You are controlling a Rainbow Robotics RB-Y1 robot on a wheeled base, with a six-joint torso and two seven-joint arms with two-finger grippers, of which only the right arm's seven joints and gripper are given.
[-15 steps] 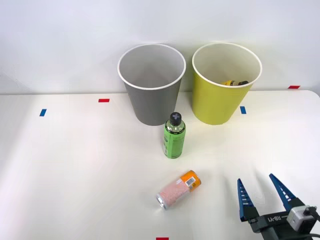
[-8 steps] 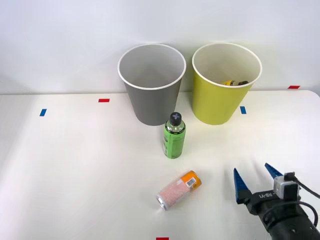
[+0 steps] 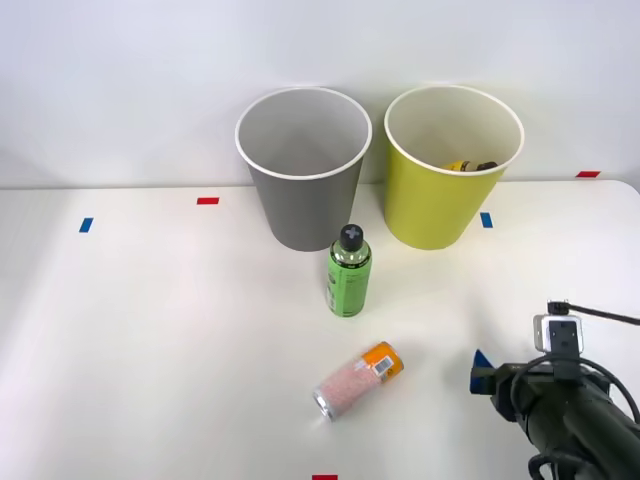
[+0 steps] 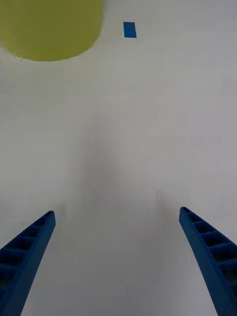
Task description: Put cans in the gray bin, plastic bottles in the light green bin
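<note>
Can (image 3: pixel 357 379) lies apart from the right gripper (image 4: pixel 118 256), seemingly wide open, empty.

Can (image 3: pixel 357 379): speckled matt body, silver metal end. Table (image 3: pixel 150 330): smooth white. Pincer fingers (image 4: pixel 25 252): ribbed blue.
</note>
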